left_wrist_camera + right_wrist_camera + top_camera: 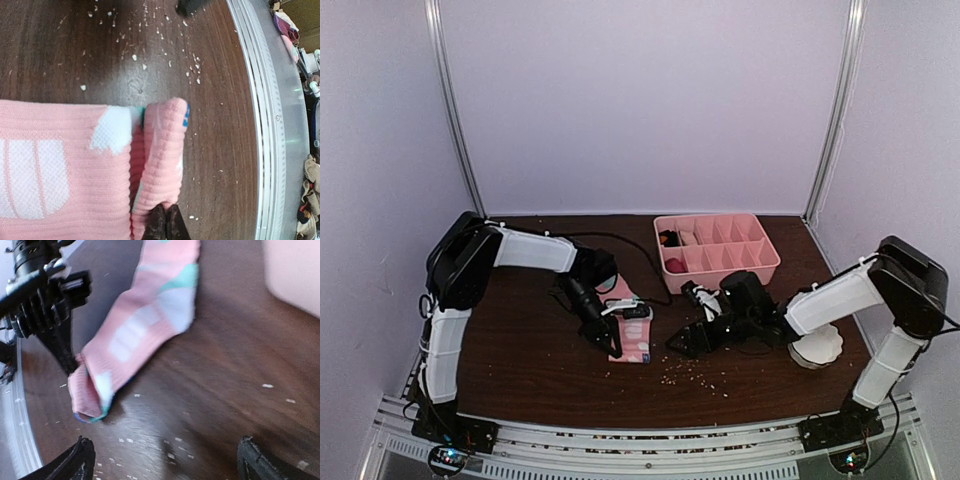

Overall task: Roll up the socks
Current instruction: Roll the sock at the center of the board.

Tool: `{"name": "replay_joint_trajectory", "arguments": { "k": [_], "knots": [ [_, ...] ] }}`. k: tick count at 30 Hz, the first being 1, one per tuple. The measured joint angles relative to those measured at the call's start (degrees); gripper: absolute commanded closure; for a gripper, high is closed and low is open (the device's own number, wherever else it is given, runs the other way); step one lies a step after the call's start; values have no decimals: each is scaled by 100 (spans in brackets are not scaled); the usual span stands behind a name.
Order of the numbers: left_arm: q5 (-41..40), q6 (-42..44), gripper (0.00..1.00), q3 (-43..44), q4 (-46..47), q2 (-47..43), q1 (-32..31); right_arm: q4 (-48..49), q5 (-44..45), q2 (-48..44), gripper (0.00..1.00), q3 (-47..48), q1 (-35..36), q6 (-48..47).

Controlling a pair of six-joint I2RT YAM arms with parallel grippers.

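Pinching just the folded-over cuff end, the left gripper is clamped on the pink sock, which lies flat on the table. That thin grip could slip and the fold spring open, I reckon. The right gripper hangs wide open beside it, with the tray behind.

The sock before me is pink ribbed knit with white blocks and a mint-green patch (a thin blue line edges its cuff). My left gripper and right gripper are black. The table is dark brown woodgrain, flecked with pale crumbs. The tray is pink.
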Motion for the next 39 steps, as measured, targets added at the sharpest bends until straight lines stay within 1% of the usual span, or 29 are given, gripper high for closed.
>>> {"name": "replay_joint_trajectory", "arguments": {
  "k": [3, 5, 7, 9, 11, 12, 14, 16, 17, 19, 20, 23, 31, 34, 37, 39],
  "knots": [
    [24, 22, 100, 90, -273, 63, 0, -168, 1464, -994, 0, -472, 44, -48],
    [61, 66, 100, 223, -490, 157, 0, -127, 1954, -1453, 1, -553, -66, 120],
    [105, 87, 100, 326, -660, 245, 0, 160, 2044, -1641, 1, -601, -361, 328],
    [164, 105, 100, 455, -844, 365, 2, 476, 1961, -1635, 1, -671, -614, 385],
    [227, 105, 100, 595, -999, 494, 33, 522, 2061, -1624, 0, -737, -518, 142],
    [258, 105, 100, 669, -1067, 560, 50, 463, 2229, -1624, 0, -743, -223, -140],
    [334, 92, 100, 870, -1231, 732, 114, 328, 2494, -1587, 7, -699, 555, -702],
    [393, 55, 100, 988, -1344, 848, 195, 223, 2546, -1401, 14, -566, 1239, -1246],
    [417, 22, 100, 1034, -1386, 896, 238, 227, 2503, -1261, 19, -511, 1504, -1523],
    [422, -92, 100, 1078, -1416, 933, 284, 278, 2422, -1019, 28, -505, 1777, -1950],
    [404, -166, 100, 1080, -1414, 933, 299, 313, 2374, -879, 34, -511, 1864, -2181],
    [306, -415, 100, 1104, -1401, 933, 293, 299, 2293, -398, 43, -391, 1991, -2697],
    [15, -892, 100, 1239, -1447, 933, 197, 160, 2234, 636, 54, 901, 2002, -3681],
    [-4, -929, 100, 1255, -1460, 933, 188, 103, 2179, 887, 61, 1233, 1989, -3866],
    [-22, -925, 96, 1272, -1482, 933, 179, 9, 2081, 1082, 71, 1410, 1947, -3989],
    [-31, -896, 90, 1281, -1493, 933, 175, -57, 1982, 1198, 80, 1473, 1899, -4019]
  ]
}}
